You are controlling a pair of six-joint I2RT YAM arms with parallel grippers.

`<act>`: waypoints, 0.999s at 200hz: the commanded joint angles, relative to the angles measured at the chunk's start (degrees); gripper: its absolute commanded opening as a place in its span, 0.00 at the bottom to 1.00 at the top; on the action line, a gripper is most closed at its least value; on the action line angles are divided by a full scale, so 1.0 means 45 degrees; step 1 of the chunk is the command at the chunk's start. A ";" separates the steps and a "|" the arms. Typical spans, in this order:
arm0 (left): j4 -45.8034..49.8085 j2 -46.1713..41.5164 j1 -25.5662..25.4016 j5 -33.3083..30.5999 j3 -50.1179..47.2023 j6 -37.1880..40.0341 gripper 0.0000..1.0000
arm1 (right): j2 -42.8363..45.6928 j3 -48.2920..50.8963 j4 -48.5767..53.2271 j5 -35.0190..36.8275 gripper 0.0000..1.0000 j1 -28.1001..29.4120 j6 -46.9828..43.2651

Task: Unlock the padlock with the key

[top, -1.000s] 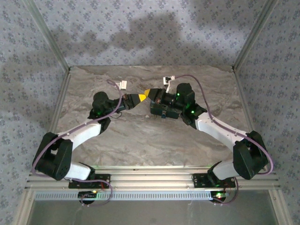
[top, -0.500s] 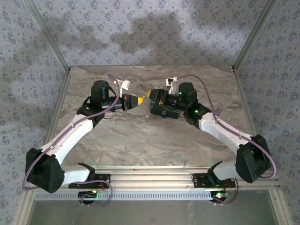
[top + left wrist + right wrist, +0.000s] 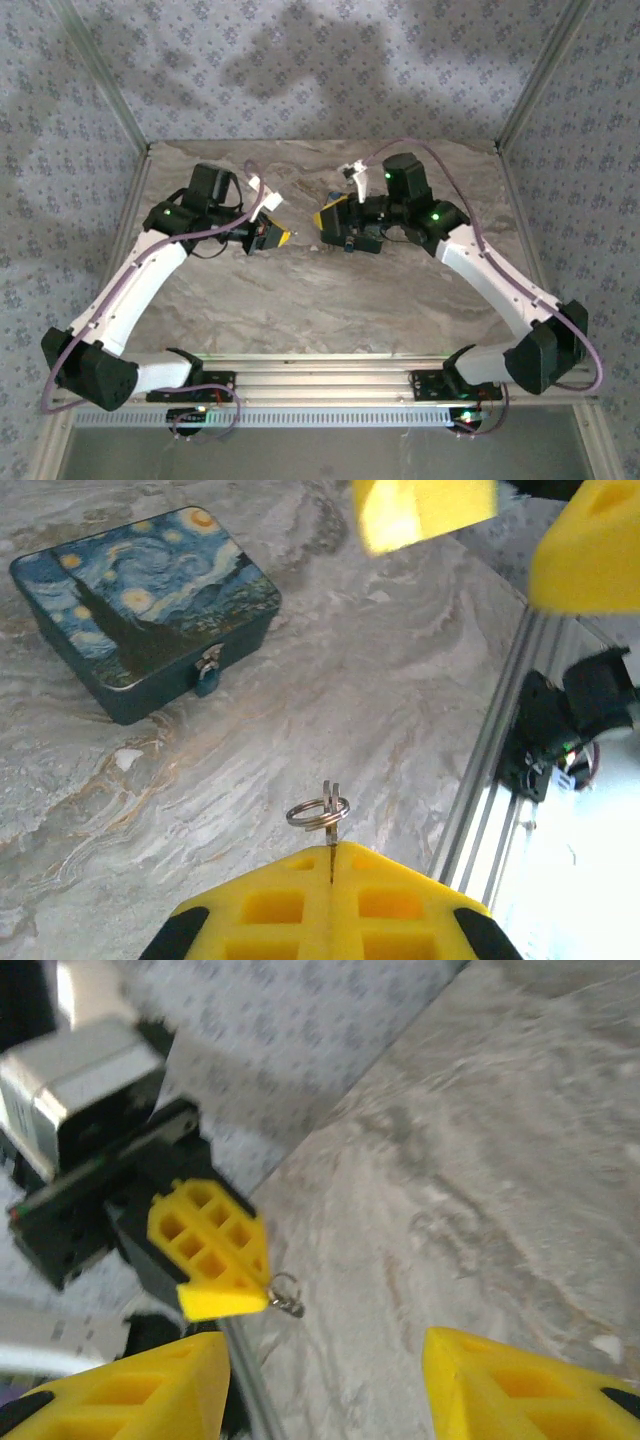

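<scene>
Landmark: the starry-print box [image 3: 130, 590], lying flat on the marbled surface [image 3: 400, 690].
Padlock: a small blue padlock [image 3: 206, 678] hangs at the clasp on the box's front wall. It is too small to tell which way its keyhole faces.
Key: the key [image 3: 329, 802] pokes out of the left gripper [image 3: 331, 852], well apart from the box's front wall. Its ring end shows, and the rest is hidden between the pads.
Left jaws: clenched on the key, pads pressed flat together.
Right jaws: released, with the right gripper [image 3: 325, 1360] partly open and nothing between its fingers. It is up in the air and faces the left gripper.
Handling, key: probably light, stiff, thin and slick, so it is likely to twist in a loose pinch. It should be held by the flat head, leaving the blade free.
Handling, padlock: likely light and free to swing on the clasp. It would need steadying by its body while the key goes in.
Change from 1 second ago: the 2 yellow tips were touching then, with the right jaws closed. The right jaws have since opened and the left gripper has drawn back from the right one with the key, which looks like a handover.
</scene>
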State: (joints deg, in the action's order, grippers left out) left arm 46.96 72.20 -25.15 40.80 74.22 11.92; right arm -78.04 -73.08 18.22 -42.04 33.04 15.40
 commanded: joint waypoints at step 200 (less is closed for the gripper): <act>0.3197 0.1354 0.0022 0.2008 0.1203 0.4177 0.00 | -0.2093 -0.1274 0.2688 -0.2692 0.55 0.0933 -0.4750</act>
State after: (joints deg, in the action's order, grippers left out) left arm 59.68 77.91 -25.15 47.40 77.62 28.95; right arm -89.60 -79.00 29.10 -53.52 37.56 -2.70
